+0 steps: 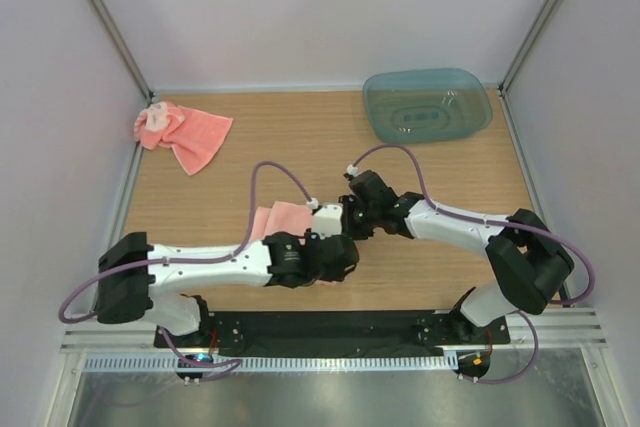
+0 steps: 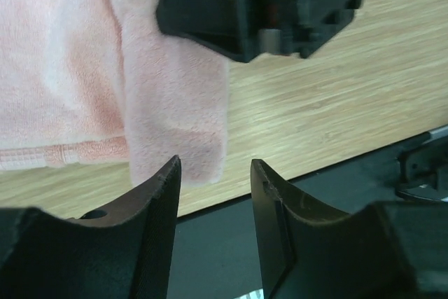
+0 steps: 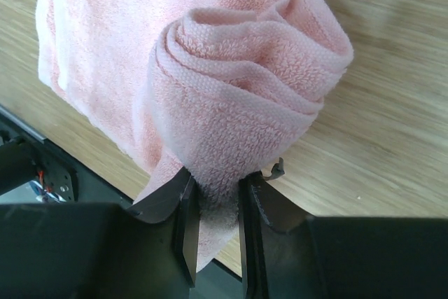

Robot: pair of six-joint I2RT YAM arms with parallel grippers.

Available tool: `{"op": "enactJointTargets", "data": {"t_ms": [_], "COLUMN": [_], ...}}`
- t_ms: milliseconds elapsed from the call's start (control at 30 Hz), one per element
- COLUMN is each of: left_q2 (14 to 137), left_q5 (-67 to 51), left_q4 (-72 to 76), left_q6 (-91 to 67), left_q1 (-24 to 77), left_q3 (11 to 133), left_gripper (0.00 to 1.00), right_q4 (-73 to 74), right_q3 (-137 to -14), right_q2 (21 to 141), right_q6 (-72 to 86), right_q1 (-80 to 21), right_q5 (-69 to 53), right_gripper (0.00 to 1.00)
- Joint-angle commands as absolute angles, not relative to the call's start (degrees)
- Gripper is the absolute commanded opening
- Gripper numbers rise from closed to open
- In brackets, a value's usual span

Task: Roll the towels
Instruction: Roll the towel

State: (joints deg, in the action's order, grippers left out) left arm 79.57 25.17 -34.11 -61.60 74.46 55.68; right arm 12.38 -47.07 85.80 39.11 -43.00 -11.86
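One salmon-pink towel (image 3: 231,61) lies partly rolled near the table's front middle (image 1: 283,219). My right gripper (image 3: 215,187) is shut on the end of its roll, with terry cloth pinched between both fingers. My left gripper (image 2: 215,173) is open, just off this towel's (image 2: 84,68) lower corner, with nothing between its fingers. In the top view both grippers meet over this towel, the left (image 1: 338,249) and the right (image 1: 355,221), and the left arm hides most of it. A second pink towel (image 1: 185,135) lies crumpled at the back left.
A translucent blue-green tub (image 1: 427,105) stands at the back right. The black base plate (image 2: 315,180) runs along the table's near edge, close under the left gripper. White walls and metal posts enclose the table on three sides.
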Motion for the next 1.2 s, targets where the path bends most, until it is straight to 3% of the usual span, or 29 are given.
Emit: {"op": "enactJointTargets", "data": {"t_ms": [0, 233, 767, 933, 1000, 1167], "left_q2": [86.2, 94.3, 104.1, 103.3, 102.7, 100.6], "left_q5": [35.6, 38.8, 34.8, 35.3, 34.9, 31.1], "left_q4": [-41.6, -44.8, -39.4, -36.8, -34.6, -29.2], "left_q6": [-58.5, -57.7, -58.5, -58.7, -58.4, -55.9], "left_q1": [77.7, 80.0, 82.9, 82.8, 82.3, 79.9], "left_q3": [62.6, 67.8, 65.9, 62.2, 60.0, 54.8], "left_gripper": [0.46, 0.63, 0.65, 0.74, 0.73, 0.41], "right_q4": [19.2, 20.0, 20.2, 20.5, 20.5, 19.7], "right_q3": [-49.6, -49.7, -51.1, -51.2, -51.2, -50.9], "right_q2": [86.6, 86.6, 87.0, 87.4, 88.0, 89.3], "right_q6": [38.6, 39.1, 40.3, 40.0, 39.8, 39.7], "right_q1": [-43.7, -43.9, -43.8, -43.8, -43.8, -43.8], "right_q5": [-7.7, -8.7, -11.1, -12.2, -12.7, -13.8], "right_gripper": [0.09, 0.09, 0.09, 0.10, 0.10, 0.12]}}
